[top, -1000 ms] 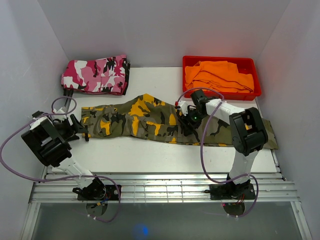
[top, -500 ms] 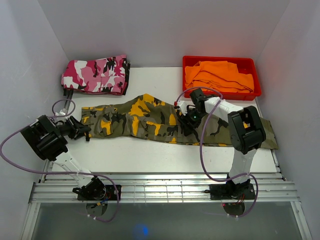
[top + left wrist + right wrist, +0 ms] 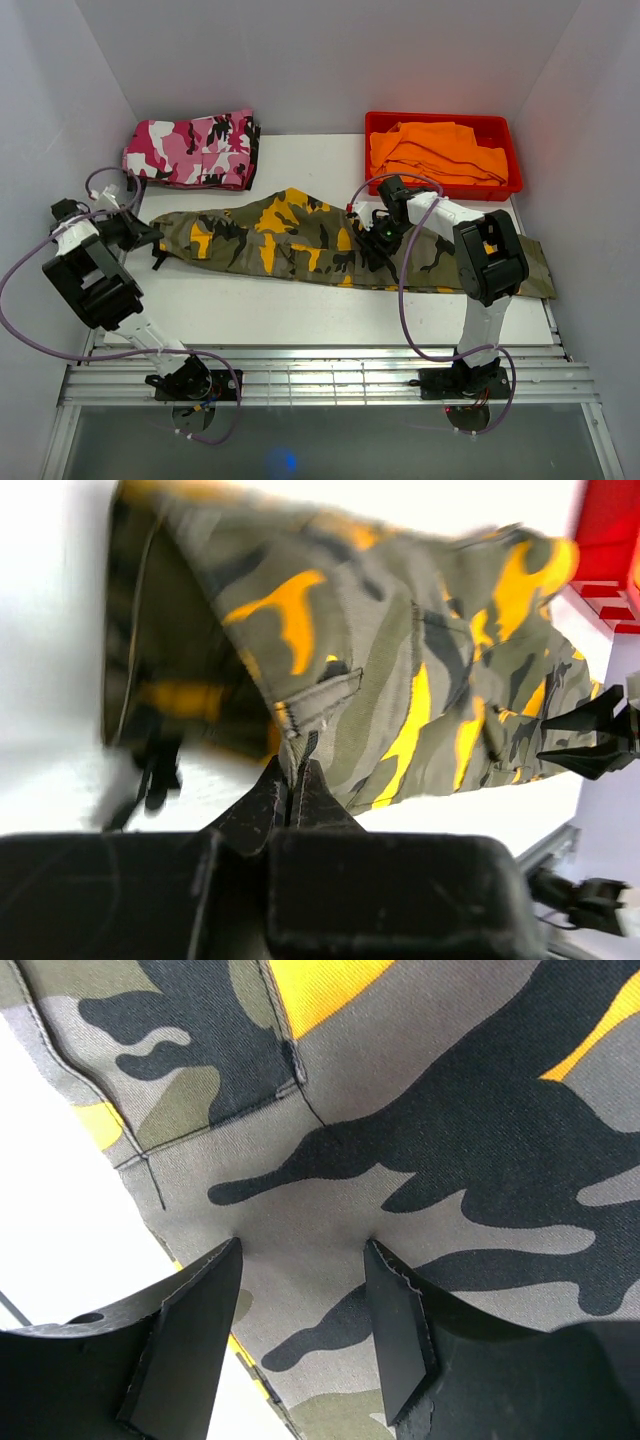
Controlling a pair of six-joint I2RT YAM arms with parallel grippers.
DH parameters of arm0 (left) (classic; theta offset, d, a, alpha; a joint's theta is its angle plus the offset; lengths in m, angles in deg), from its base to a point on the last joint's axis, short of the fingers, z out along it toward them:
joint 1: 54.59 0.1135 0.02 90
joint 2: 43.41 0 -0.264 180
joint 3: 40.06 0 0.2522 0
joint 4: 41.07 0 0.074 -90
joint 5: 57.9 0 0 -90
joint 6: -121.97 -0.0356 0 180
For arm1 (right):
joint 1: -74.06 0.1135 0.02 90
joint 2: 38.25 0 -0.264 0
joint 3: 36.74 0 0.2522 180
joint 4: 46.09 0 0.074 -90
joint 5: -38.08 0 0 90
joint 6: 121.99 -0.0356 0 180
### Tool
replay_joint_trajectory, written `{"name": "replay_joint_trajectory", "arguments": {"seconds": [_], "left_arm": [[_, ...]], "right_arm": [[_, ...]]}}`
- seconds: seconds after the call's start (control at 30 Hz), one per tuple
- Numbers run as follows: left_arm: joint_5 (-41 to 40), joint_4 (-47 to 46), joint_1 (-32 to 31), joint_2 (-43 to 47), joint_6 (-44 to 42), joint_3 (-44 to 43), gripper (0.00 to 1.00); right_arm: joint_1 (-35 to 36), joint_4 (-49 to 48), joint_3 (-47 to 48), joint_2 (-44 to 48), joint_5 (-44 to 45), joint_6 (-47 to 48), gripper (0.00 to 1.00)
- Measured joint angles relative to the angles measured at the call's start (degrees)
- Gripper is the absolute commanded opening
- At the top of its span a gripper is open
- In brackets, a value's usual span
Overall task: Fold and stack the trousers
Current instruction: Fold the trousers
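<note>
The olive, black and yellow camouflage trousers [image 3: 300, 235] lie stretched across the table from left to right. My left gripper [image 3: 148, 236] is at their left end. In the left wrist view it [image 3: 295, 780] is shut on an edge of the fabric [image 3: 400, 670], which hangs raised and blurred. My right gripper [image 3: 376, 240] is over the middle of the trousers. In the right wrist view it [image 3: 303, 1250] stands open, both fingertips pressing down into the flat cloth [image 3: 430, 1120], which dimples at each tip.
A folded pink camouflage pair [image 3: 190, 150] lies at the back left. A red bin [image 3: 505, 128] holding orange cloth [image 3: 435, 152] stands at the back right. White walls close in on three sides. A metal rail [image 3: 320, 375] runs along the near edge.
My left gripper has gone from open to shut on the trousers' left end and moved up and back, pulling that end with it. The right gripper has narrowed slightly and stayed in place.
</note>
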Motion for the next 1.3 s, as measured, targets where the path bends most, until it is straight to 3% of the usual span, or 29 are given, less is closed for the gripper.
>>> {"name": "replay_joint_trajectory", "arguments": {"seconds": [0.17, 0.4, 0.73, 1.13, 1.17, 1.2, 1.27, 1.3], "left_arm": [[2.3, 2.1, -1.5, 1.0, -2.9, -7.7, 0.0], [2.2, 0.2, -5.4, -2.3, -4.2, -10.9, 0.0], [-8.4, -6.2, -4.8, -12.9, -4.1, -6.5, 0.0], [-14.0, -7.7, -3.4, -6.5, -7.9, 0.6, 0.0], [-14.9, -7.5, -3.3, -5.4, -8.8, 1.6, 0.08], [-15.8, -7.0, -3.2, -4.5, -9.9, 2.4, 0.33], [-17.4, -5.4, -3.1, -3.4, -12.5, 2.7, 0.53], [-17.5, -4.5, -3.0, -2.9, -13.4, 2.5, 0.74]], "right_arm": [[0.0, 0.1, 0.1, -0.1, 0.3, 0.5, 0.58], [0.1, 0.6, 0.5, -0.4, 0.4, 1.4, 0.57], [0.4, 1.8, 1.4, -0.8, 1.2, 2.4, 0.57], [0.4, 1.4, 1.0, 0.0, 2.3, 3.2, 0.55], [0.4, 1.4, 1.0, 0.1, 2.2, 3.2, 0.57], [0.4, 1.4, 1.0, 0.2, 2.1, 3.2, 0.57], [0.4, 1.5, 1.1, 0.6, 1.4, 3.5, 0.6], [0.3, 1.7, 1.2, 0.6, 0.9, 3.7, 0.6]]}}
